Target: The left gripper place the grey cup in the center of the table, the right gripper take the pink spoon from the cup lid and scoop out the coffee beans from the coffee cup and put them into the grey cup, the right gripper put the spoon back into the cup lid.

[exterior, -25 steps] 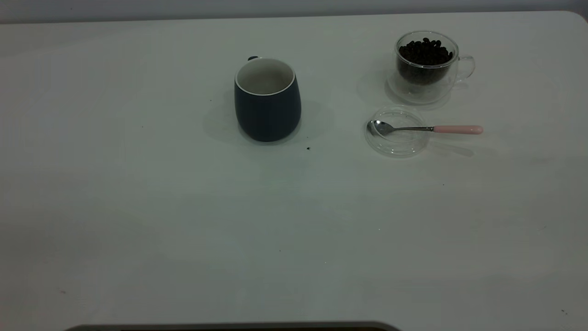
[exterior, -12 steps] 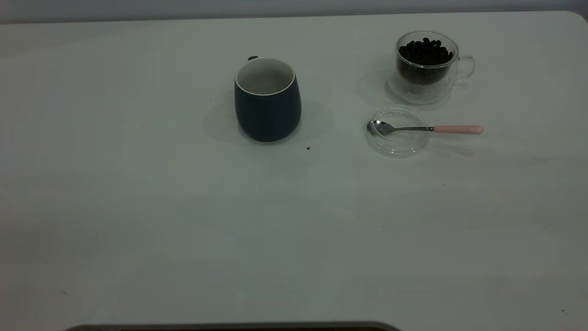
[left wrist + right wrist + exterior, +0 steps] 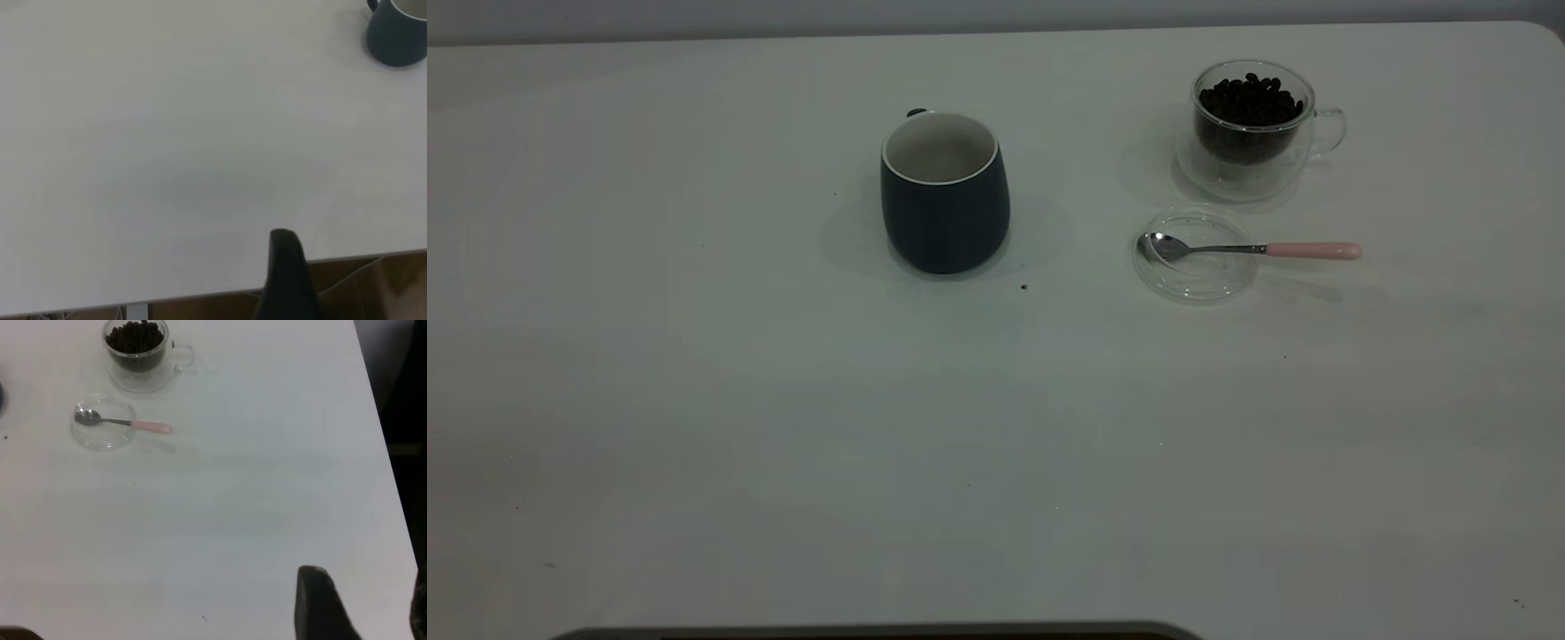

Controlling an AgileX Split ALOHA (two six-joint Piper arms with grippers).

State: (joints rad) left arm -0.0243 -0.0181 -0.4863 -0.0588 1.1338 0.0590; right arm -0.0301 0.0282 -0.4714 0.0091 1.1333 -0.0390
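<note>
Upright grey cup; pink spoon across cup lid

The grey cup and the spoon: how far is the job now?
The grey cup stands upright near mid-table, so placing it looks done. Nothing is in hand: the spoon lies with its bowl in the lid, and both grippers are far from it. The grey cup looks empty, and the beans fill the glass cup. Scooping and returning the spoon remain.

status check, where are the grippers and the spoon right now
Both grippers off the exterior view, nothing held. Pink spoon resting across the cup lid, below the coffee cup of beans. Grey cup mid-table, upright, looks empty. Nothing in the way.
</note>
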